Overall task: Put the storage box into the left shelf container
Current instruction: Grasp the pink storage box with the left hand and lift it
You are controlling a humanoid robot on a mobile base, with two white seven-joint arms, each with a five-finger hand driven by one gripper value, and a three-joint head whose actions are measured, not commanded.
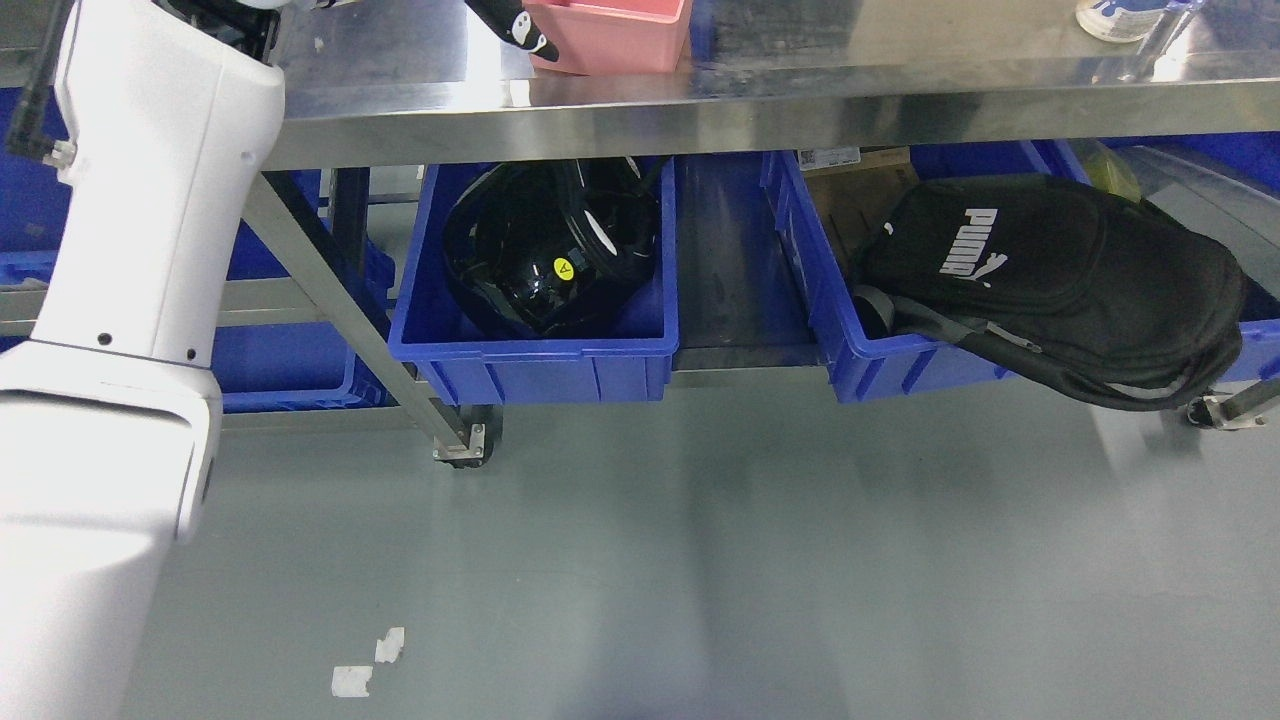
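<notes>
A pink storage box (612,35) is seen at the top centre on a silver steel table (800,105). A white arm (130,300) is noted at the left. Blue bins are recorded below: the centre bin (540,365) holds glossy black items with a yellow round sticker (564,267); the right bin (880,365) holds a black backpack (1060,280) with white lettering. The floor (700,560) is grey-green, with white tape scraps (365,665).
</notes>
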